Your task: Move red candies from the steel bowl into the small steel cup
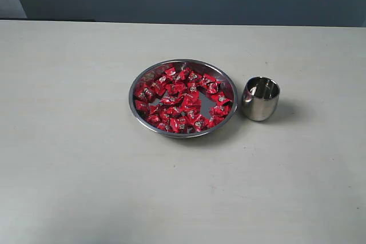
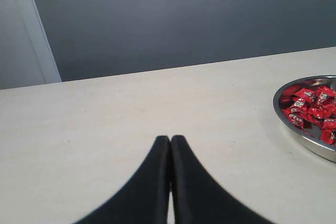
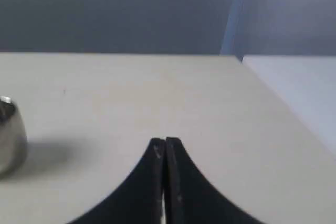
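Closest to the lenses are the two grippers. On the left gripper [image 2: 169, 138] the black fingers are pressed together to the tips and hold nothing. The right gripper [image 3: 164, 140] is likewise closed tip to tip and empty. Both point across bare table [image 1: 74, 170], and neither appears in the exterior view. Further out in that view, the bowl [image 1: 227, 86] sits at about the table's centre. The candies [image 1: 177, 100] are heaped across most of its floor, with a bare patch of steel just toward 3 o'clock of centre. They lie jumbled, with wrappers turned every way, so no common long axis is available for lining up the jaws. The cup [image 1: 260, 99] stands upright at 3 o'clock of the bowl, just beside it with a narrow gap, and no red shows inside. Every transfer therefore runs from the bowl toward 3 o'clock. The left wrist view takes in the bowl's rim and some candies, while the right wrist view takes in only the cup. On that evidence, the left arm probably has the clearer line to the candies, whereas the right would have to reach past the cup. Whichever arm picks must open its jaws first.
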{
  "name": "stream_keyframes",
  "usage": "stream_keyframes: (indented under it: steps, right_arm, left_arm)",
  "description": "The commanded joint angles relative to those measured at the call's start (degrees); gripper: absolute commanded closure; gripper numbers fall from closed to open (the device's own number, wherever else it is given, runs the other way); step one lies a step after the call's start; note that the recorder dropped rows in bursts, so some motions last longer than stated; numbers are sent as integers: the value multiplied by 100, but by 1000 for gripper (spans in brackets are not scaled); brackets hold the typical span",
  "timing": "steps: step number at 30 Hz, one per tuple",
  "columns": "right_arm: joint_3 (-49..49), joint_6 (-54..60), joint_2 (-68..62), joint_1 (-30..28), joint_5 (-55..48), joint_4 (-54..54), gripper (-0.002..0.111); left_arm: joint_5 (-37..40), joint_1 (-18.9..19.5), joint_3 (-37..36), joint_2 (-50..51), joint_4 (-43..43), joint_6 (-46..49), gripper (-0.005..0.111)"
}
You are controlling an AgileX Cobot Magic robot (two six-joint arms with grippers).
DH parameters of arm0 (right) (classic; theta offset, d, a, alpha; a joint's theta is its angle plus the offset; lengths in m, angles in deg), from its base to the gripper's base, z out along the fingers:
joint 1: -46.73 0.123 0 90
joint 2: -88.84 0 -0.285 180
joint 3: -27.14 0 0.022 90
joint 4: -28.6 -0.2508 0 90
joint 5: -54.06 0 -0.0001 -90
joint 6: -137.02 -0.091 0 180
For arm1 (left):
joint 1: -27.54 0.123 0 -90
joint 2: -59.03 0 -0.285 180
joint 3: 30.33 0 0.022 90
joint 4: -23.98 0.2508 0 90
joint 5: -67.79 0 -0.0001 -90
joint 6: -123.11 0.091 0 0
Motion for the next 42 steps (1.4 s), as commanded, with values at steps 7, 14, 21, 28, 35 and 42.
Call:
stream_keyframes:
  steps: [7,14,21,28,35,42]
  right_arm:
    - [12,-116,35,-32,3768,-205,109]
    - [12,-2332,35,-32,4038,-234,109]
    - [12,-3020,35,-32,4239,-234,109]
    - [12,-3468,35,-32,3619,-84,109]
    - [-1963,-2447,-1644,-32,3178,342,109]
    - [-5888,-2414,-5180,-6,1416,1391,109]
  left_arm:
    - [-33,-37,-14,-30,-23,-21,106]
    - [-33,-37,-14,-30,-23,-21,106]
    - [-33,-37,-14,-30,-23,-21,106]
    - [-33,-37,-14,-30,-23,-21,106]
    - [-33,-37,-14,-30,-23,-21,106]
    - [-33,-37,-14,-30,-23,-21,106]
